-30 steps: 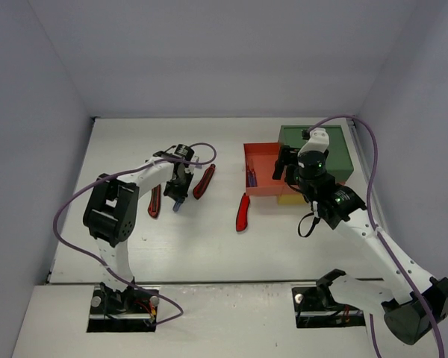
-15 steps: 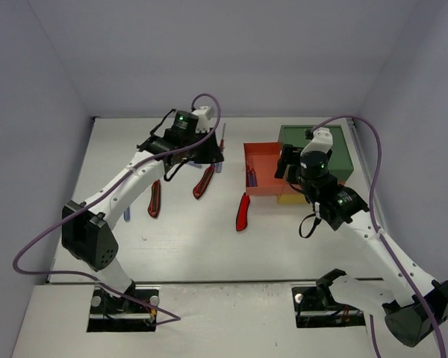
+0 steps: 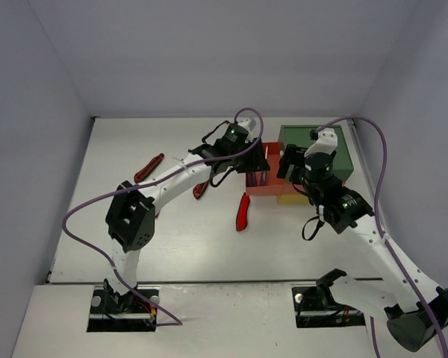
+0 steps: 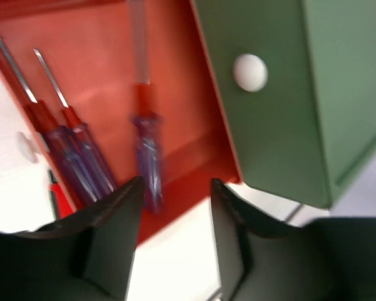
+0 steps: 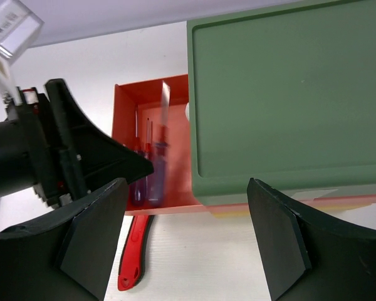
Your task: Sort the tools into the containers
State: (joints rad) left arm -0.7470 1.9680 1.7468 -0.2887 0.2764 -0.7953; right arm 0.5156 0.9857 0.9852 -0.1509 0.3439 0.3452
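Screwdriver (image 4: 147, 157) looks light, stiff and slick along its thin shaft, so I'd grab the fat blue handle; it's a blur over the open red drawer (image 4: 100, 44), under the left gripper (image 4: 175, 187), jaws parted and empty, right gripper (image 5: 185, 188) spread wide too, holding nothing.

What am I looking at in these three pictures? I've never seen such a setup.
Two white robot arms are bolted at the near edge of a table, each ending in a two-finger pincer. One picture looks down from above; the other two come from cameras on the wrists. A small drawer unit with a green top has its red drawer pulled out; three slim screwdrivers show in it, one blurred. The left pincer hangs open over that drawer, holding nothing. The right pincer is open above the unit, also empty. Red-handled tools lie on the table.
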